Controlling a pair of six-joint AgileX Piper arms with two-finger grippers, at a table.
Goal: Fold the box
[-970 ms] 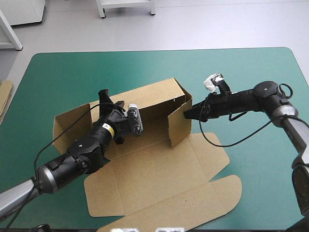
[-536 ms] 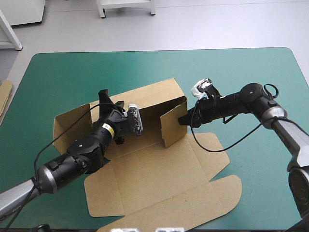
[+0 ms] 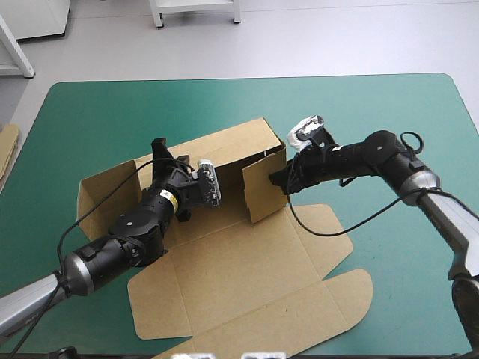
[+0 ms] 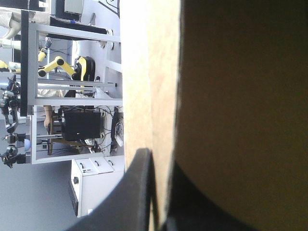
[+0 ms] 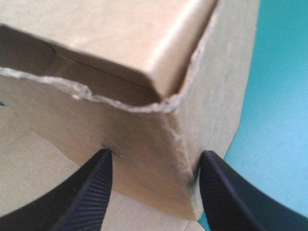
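The brown box (image 3: 224, 262) lies partly folded in the middle of the teal-green table (image 3: 389, 105). Its long back wall (image 3: 232, 149) stands raised, and its lid panel lies flat toward the front edge. My left gripper (image 3: 159, 152) is shut on the back wall's top edge near its left end; in the left wrist view the board (image 4: 163, 72) runs between the black fingers of the left gripper (image 4: 161, 161). My right gripper (image 3: 277, 179) is open, against the raised right side flap (image 3: 262, 191). That flap's corner (image 5: 159, 120) sits between the spread fingers of the right gripper (image 5: 155, 154).
The box's left side flap (image 3: 97, 194) stands raised. An edge of more brown board (image 3: 6, 146) shows at the table's left edge. Bare teal-green cover stretches behind the box and to the right of it.
My right gripper has moved left, swinging the right side flap inward toward the back wall. The whole box has slid slightly left. The left gripper has kept its hold.
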